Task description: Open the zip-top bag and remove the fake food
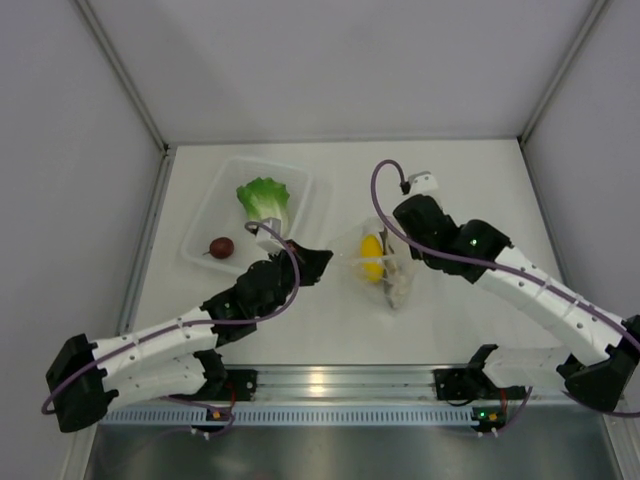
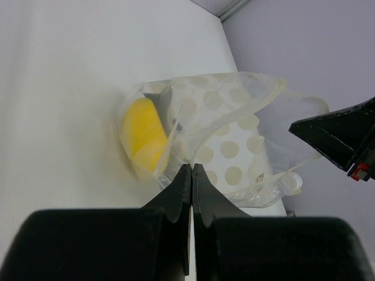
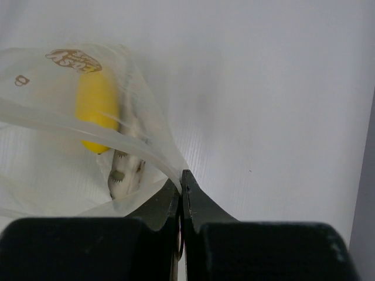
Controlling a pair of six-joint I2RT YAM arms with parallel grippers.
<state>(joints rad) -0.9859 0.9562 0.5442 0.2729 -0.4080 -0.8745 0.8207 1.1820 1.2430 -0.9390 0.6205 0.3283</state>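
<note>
I have the zip-top bag (image 1: pixel 386 276) lying between both grippers. My left gripper (image 2: pixel 191 170) is pinched together on the bag's left edge, and my right gripper (image 3: pixel 180 175) is clamped on the film at the opposite lip. A yellow piece (image 1: pixel 372 258) and a whitish piece (image 1: pixel 400 288) sit inside the bag. Left of the bag, a clear tray (image 1: pixel 200 235) holds the lettuce leaf (image 1: pixel 265 200) and the dark red fruit (image 1: pixel 221 247).

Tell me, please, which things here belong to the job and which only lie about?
Job: zip-top bag, yellow piece and whitish piece inside it.
Lying about: clear tray, holding leaf and fruit.
</note>
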